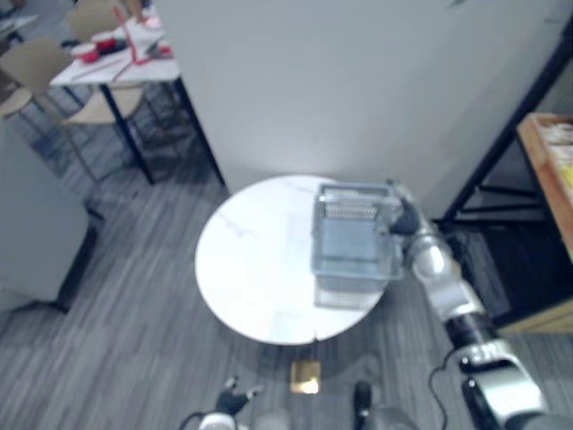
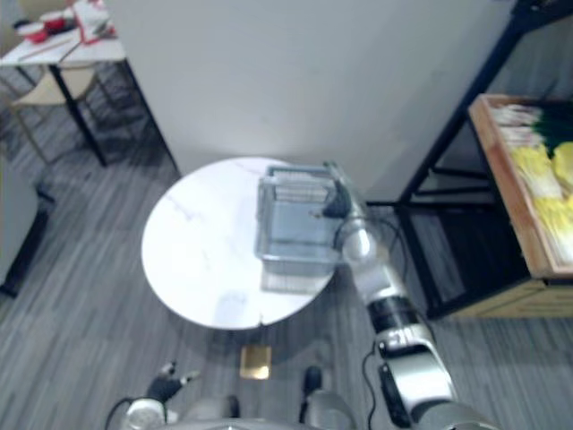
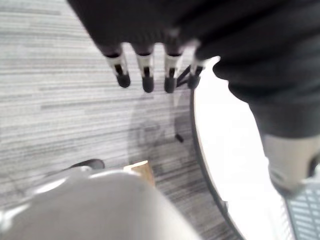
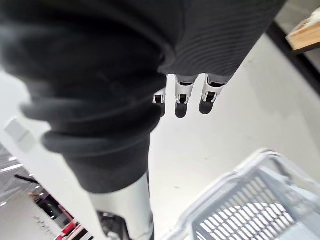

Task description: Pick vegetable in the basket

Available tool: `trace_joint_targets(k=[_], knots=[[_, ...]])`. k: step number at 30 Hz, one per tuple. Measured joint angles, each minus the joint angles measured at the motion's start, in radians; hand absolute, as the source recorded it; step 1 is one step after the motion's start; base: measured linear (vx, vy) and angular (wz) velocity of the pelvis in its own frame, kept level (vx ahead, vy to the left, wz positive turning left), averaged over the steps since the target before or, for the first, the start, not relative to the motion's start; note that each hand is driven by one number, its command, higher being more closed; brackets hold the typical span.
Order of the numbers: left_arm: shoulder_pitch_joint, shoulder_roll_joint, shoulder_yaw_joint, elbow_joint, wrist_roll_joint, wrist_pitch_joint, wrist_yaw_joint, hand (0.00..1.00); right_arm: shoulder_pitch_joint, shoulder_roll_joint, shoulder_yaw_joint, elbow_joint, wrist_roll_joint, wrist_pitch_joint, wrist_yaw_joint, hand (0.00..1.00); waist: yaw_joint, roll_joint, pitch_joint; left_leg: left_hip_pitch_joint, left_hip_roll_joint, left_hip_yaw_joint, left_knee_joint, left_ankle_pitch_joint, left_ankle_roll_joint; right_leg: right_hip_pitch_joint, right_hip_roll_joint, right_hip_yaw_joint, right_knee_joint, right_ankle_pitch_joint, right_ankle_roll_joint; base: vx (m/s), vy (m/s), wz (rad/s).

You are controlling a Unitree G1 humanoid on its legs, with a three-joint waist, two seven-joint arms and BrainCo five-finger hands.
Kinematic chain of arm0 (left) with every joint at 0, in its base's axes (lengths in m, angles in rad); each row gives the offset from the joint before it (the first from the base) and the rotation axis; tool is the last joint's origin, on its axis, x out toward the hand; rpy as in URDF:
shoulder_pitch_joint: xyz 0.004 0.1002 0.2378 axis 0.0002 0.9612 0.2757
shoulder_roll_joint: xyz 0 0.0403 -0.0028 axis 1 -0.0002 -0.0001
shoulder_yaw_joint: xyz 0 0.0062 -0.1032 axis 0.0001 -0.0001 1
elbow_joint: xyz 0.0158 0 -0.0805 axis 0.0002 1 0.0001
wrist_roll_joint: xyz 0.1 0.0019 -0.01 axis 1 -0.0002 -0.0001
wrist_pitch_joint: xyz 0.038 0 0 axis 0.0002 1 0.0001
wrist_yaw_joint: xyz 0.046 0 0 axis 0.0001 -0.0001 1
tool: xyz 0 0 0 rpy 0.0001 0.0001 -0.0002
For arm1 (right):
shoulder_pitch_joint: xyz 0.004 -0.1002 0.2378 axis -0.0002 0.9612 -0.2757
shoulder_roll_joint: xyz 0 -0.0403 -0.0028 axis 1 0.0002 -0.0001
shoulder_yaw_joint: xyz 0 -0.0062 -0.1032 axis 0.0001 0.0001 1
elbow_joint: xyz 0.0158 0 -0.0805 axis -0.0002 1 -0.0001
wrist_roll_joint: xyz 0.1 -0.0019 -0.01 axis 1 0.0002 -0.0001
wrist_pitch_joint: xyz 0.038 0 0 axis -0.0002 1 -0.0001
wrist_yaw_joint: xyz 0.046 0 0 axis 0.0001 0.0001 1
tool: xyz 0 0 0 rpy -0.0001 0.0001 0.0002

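Clearly the round white table [image 1: 251, 269] is the biggest thing before the robot. On its far right part stands 1 pale grey slatted basket [image 1: 315, 233], upright and, as far as I can see from above, with nothing inside. To the robot's right, well apart from the table, a wooden tray [image 2: 504, 179] carries yellow and green vegetables [image 2: 542, 197]; which kinds, I cannot tell. The right hand [image 1: 405, 215] is at the basket's far right corner, touching the rim or just beside it. In its wrist view the fingers [image 4: 182, 92] are stretched out straight and hold nothing. The left hand [image 1: 233, 400] hangs low by the table's near edge, its fingers [image 3: 145, 70] also straight and empty.

I judge the step in hand is to secure the basket before any vegetable is fetched. To do it well, the hand should curl around the rim at the corner and not push it, because a light basket this near the table's edge can slide off.
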Motion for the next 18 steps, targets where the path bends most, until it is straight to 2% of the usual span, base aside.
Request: trace_joint_targets(k=[1, 2, 3, 4, 5, 6, 8, 12, 18], knots=[[0.001, -0.001, 0.002, 0.0, -0.001, 0.001, 0.003, 0.0, -0.057, -0.007, 0.026, 0.022, -0.005, 0.0, -0.001, 0.0, 0.007, 0.002, 0.015, -0.05, 0.009, 0.002, 0.094, -0.019, -0.011, 0.021, -0.002, -0.008, -0.009, -0.005, -0.01, 0.04, -0.069, 0.23], [0.003, -0.003, 0.001, 0.0, -0.001, 0.001, 0.003, 0.0, -0.084, -0.008, 0.041, 0.033, -0.009, -0.002, -0.002, 0.0, 0.011, 0.006, 0.018, -0.066, 0.011, 0.001, 0.104, -0.027, -0.009, 0.024, -0.003, -0.01, -0.012, -0.006, -0.011, 0.04, -0.05, 0.11], [0.008, -0.009, 0.0, 0.001, -0.002, 0.001, 0.003, 0.0, -0.139, -0.011, 0.077, 0.054, -0.009, -0.004, -0.002, 0.0, 0.014, 0.02, 0.019, -0.084, 0.011, 0.0, 0.053, -0.02, -0.006, 0.018, -0.002, -0.012, -0.014, -0.004, -0.008, 0.03, 0.002, -0.04], [0.026, -0.021, 0.0, 0.0, -0.002, 0.0, 0.004, 0.0, -0.181, -0.022, 0.104, 0.066, -0.01, -0.014, 0.0, 0.0, 0.016, 0.048, 0.017, -0.086, 0.018, 0.001, -0.048, 0.041, 0.002, 0.007, 0.014, -0.012, -0.019, -0.002, -0.003, 0.03, 0.033, -0.12], [0.023, -0.021, 0.001, 0.003, -0.002, 0.0, 0.004, 0.0, -0.197, -0.022, 0.104, 0.073, -0.011, -0.022, -0.002, 0.0, 0.025, 0.046, 0.027, -0.082, 0.021, 0.005, -0.065, 0.039, 0.002, 0.005, 0.013, -0.007, -0.022, -0.001, -0.001, 0.04, 0.077, -0.04], [0.021, -0.016, 0.0, 0.002, -0.002, -0.001, 0.003, 0.0, -0.218, -0.026, 0.105, 0.091, -0.012, -0.026, 0.0, 0.0, 0.029, 0.028, 0.035, -0.08, 0.0, 0.007, -0.112, 0.059, 0.012, -0.005, -0.004, -0.009, -0.035, 0.008, 0.011, 0.05, 0.099, 0.19], [0.006, -0.003, -0.008, 0.002, -0.002, -0.001, 0.004, 0.0, -0.262, -0.046, 0.101, 0.136, -0.028, -0.025, -0.001, 0.0, 0.028, 0.015, 0.053, -0.082, -0.032, 0.003, -0.175, 0.104, 0.023, -0.034, -0.034, -0.024, -0.027, 0.012, 0.018, 0.05, 0.109, 0.34], [-0.016, -0.001, -0.05, -0.029, -0.004, -0.002, 0.012, 0.0, -0.426, -0.103, 0.101, 0.264, -0.046, -0.024, -0.002, 0.0, 0.028, 0.04, 0.099, -0.107, -0.083, 0.002, -0.279, 0.173, 0.032, -0.116, -0.075, -0.033, 0.001, 0.014, 0.022, 0.02, 0.081, 0.17], [-0.046, 0.011, -0.097, -0.071, -0.02, -0.024, 0.035, 0.0, -0.579, -0.216, 0.096, 0.354, -0.046, -0.02, -0.018, 0.0, 0.018, 0.069, 0.175, -0.143, -0.099, -0.042, -0.341, 0.228, 0.032, -0.171, -0.096, -0.071, 0.028, 0.015, 0.022, -0.01, 0.029, 0.24]])
